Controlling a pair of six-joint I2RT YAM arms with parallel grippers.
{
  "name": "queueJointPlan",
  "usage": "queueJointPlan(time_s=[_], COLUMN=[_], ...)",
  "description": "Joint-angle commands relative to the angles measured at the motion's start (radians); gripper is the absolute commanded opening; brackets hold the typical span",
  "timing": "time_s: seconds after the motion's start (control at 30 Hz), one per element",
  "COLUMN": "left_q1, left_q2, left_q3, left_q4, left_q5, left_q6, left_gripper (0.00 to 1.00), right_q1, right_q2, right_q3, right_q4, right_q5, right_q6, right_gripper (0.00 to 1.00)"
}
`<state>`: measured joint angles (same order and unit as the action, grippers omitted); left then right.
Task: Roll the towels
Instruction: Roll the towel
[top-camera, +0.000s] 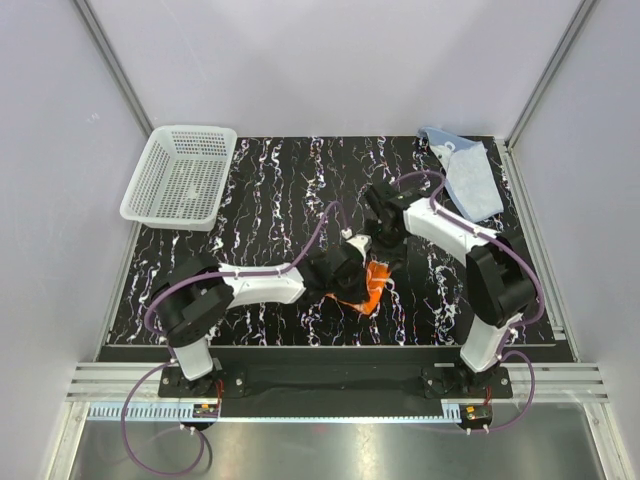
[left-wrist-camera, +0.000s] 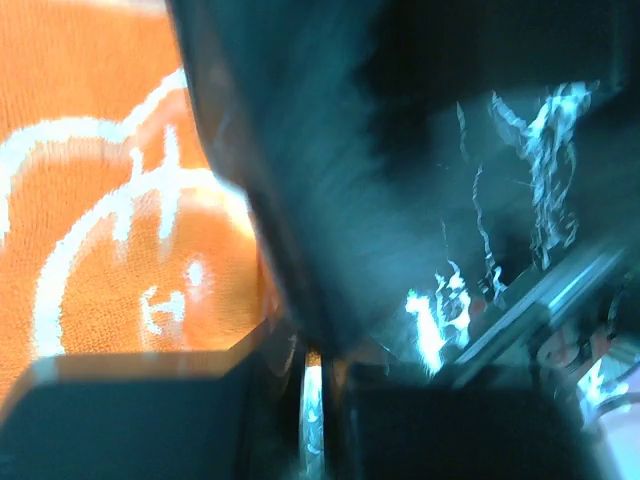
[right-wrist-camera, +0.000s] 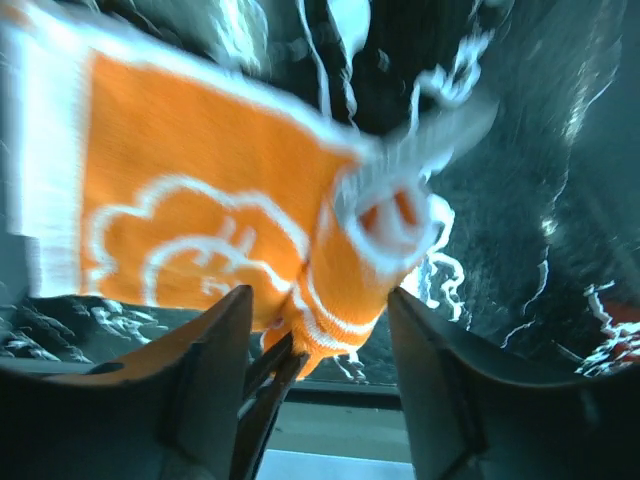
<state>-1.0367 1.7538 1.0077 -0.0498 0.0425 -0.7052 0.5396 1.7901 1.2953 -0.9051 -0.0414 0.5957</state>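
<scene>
The orange towel (top-camera: 372, 290) lies partly rolled on the surface (top-camera: 280, 190), well right of the white basket (top-camera: 180, 175) and nearer the arms. The right pincer (right-wrist-camera: 318, 295) is spread, the roll's end between its fingers. The left pincer (top-camera: 350, 283) is right at the same towel and grips it. The blue towel (top-camera: 472, 178) lies crumpled far right of the basket.

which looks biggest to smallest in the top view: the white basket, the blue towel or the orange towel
1. white mesh basket
2. light blue towel
3. orange towel, but only a small patch of it shows because most of it is covered, so its true size is unsure
</scene>
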Motion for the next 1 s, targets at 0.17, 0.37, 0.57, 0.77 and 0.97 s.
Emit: queueJointPlan(time_s=[0.17,0.37,0.57,0.77,0.97], left_q1=[0.081,0.202,0.297,0.360,0.405], left_q2=[-0.046,-0.044,0.010,0.041,0.073], left_q3=[-0.101,-0.211,-0.210,-0.204,-0.221], left_q4=[0.075,0.287,0.279,0.251,0.295], left_q5=[0.186,0.381,0.499,0.568,0.634], left_q6=[-0.049,-0.181,-0.255,-0.318,-0.395], left_gripper=[0.00,0.00,0.00,0.00,0.00], right_q1=[-0.173,-0.205,-0.204,-0.204,-0.202], right_q2=[-0.139,-0.358,-0.560,-0.566,-0.479], right_q3=[0.095,-0.111,-0.476,-0.714,-0.832], right_q4=[0.015,0.284,0.625,0.868,1.124], right_q5=[0.035,-0.125,-0.323,-0.414,-0.434], right_q6=[-0.057,-0.019,0.137,0.214,0.306], right_gripper=[0.67,0.67,0.65,0.64,0.60])
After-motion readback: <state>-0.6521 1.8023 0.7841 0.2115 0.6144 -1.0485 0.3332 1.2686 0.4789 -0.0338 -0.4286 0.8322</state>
